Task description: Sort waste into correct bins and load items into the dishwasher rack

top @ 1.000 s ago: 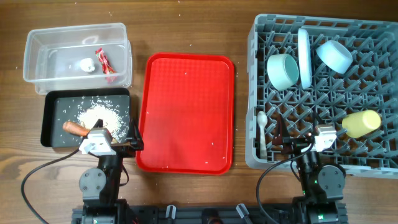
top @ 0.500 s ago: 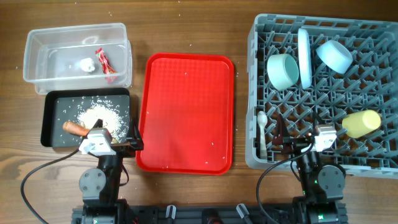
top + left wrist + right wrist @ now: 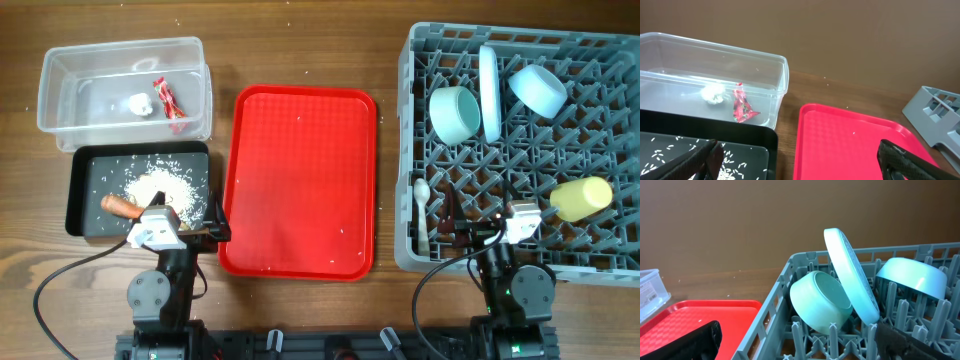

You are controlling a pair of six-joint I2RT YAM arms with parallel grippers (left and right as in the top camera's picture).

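Observation:
The red wrapper [image 3: 165,101] and white scrap [image 3: 140,104] lie in the clear tub [image 3: 120,44]; both also show in the left wrist view, wrapper [image 3: 741,104] and scrap [image 3: 713,93]. The rice scraps [image 3: 160,187] and carrot [image 3: 119,205] lie in the black tray [image 3: 75,190]. The grey rack [image 3: 406,150] holds the green bowl [image 3: 455,112], white plate [image 3: 489,92], blue bowl [image 3: 538,90], yellow cup [image 3: 581,198] and white spoon [image 3: 422,208]. My left gripper [image 3: 800,155] is open and empty between black tray and red tray. My right gripper [image 3: 800,340] is open and empty at the rack's front left.
A flat red serving tray [image 3: 298,180] lies between the bins and the rack, with a few rice grains on it. The table is brown wood. Cables loop from both grippers back toward the arm bases.

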